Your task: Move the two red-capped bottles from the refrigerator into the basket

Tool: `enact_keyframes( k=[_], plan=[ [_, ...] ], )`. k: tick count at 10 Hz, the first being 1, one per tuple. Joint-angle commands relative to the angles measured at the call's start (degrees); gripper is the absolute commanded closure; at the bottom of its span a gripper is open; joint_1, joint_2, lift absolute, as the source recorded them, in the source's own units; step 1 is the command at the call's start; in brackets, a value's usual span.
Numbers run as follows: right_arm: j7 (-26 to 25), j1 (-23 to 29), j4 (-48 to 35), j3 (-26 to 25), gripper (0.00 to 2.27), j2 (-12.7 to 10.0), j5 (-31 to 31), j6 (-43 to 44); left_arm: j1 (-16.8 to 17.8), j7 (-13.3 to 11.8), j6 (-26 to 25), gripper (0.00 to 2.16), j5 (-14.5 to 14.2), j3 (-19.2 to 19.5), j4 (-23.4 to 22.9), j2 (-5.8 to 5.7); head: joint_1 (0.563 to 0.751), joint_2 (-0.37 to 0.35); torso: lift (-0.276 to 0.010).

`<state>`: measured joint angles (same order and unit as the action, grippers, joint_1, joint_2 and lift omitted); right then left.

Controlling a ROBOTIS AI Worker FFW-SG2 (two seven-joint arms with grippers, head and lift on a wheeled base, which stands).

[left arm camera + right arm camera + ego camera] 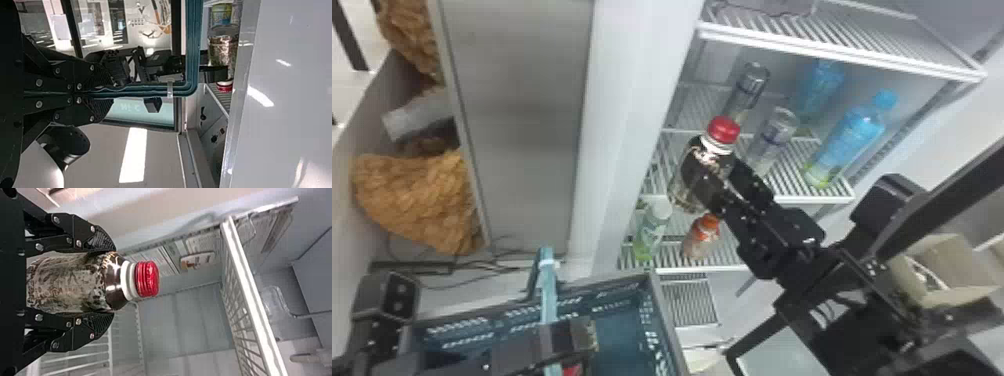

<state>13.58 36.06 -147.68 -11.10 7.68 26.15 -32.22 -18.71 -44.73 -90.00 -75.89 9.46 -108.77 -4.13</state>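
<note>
Our right gripper [714,172] has one red-capped bottle [708,154] clasped, a black finger pressed to each side of its dark, patterned body. We have the bottle cap-up in front of the refrigerator's open shelves, its red cap [147,279] and white collar reaching past the fingertips in the right wrist view.

Our left gripper [572,340] is clamped on the handle [137,89] of the teal basket [668,320], fingers drawn tight around the bar. The basket is low before the refrigerator [632,90], and we see a patch of red [572,371] under the left arm there; too little of it shows for us to tell what it is.

On a lower shelf we have an orange-capped bottle [701,240] and, beside it, a pale-capped bottle [652,232]. On the shelf above stand two silver cans and two blue bottles, one blue bottle [854,137] nearer the front edge. An open cardboard box [962,270] sits off to the right, beyond our right arm.
</note>
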Motion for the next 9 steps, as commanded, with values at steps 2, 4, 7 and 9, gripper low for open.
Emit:
enact_keyframes(
  k=[2,4,7,9],
  plan=[
    [3.8,1.8,-3.7,-1.7,1.28,-0.5,2.3,-5.3,0.2,0.0,0.0,1.2,0.0,-0.1,0.0,0.0,0.695,-0.326,0.0],
    [7.2,3.2,-6.8,-3.2,1.28,-1.0,2.6,-12.1,0.2,0.0,0.0,1.2,0.0,-0.1,0.0,0.0,0.695,-0.303,0.0],
    [11.5,3.6,-8.8,-4.9,1.28,-1.0,2.5,-22.9,0.0,0.0,0.0,1.2,-0.2,0.1,0.0,0.0,0.695,-0.288,0.0],
    [13.7,2.8,-8.1,-4.9,1.28,-1.0,2.6,-26.3,0.2,0.0,0.0,1.2,-0.2,0.0,0.0,0.0,0.695,-0.281,0.0]
  ],
)
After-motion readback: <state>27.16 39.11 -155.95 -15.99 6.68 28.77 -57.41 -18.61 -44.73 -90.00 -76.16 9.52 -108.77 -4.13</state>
